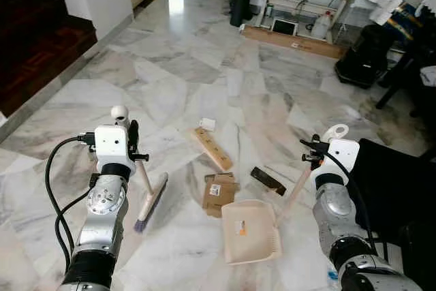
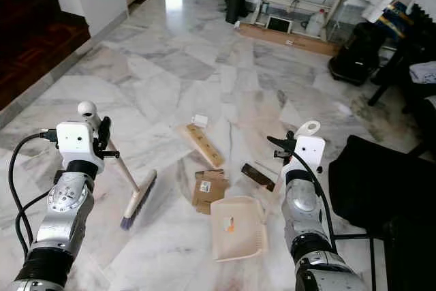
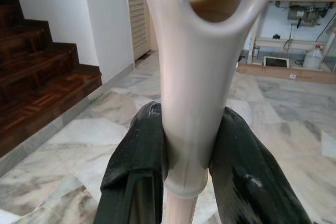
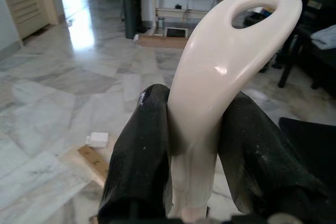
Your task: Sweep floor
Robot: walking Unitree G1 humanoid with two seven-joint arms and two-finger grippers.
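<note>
My left pincer (image 3: 186,182) is pinched on the cream handle of the broom (image 1: 151,202), both black fingers (image 3: 137,166) pressed against the shaft just below its looped end. The broom slants down from my left arm so its purple-bristled head rests on the marble floor (image 1: 170,66), a little to the left of the litter. My right pincer (image 4: 194,177) is clamped the same way on the handle of the dustpan (image 1: 250,232), whose cream tray lies flat on the floor between my arms, nearest to me. Inside the tray I can make out a small orange label or scrap; I cannot tell which. Just beyond the dustpan's far left corner lies a flattened cardboard piece (image 1: 219,194), and to its right a dark flat bar (image 1: 267,180). Further out lies a light wooden strip (image 1: 212,148), with a small white block (image 1: 207,124) at its far end. Far off, a long cardboard box (image 1: 291,42) lies by the back wall.
</note>
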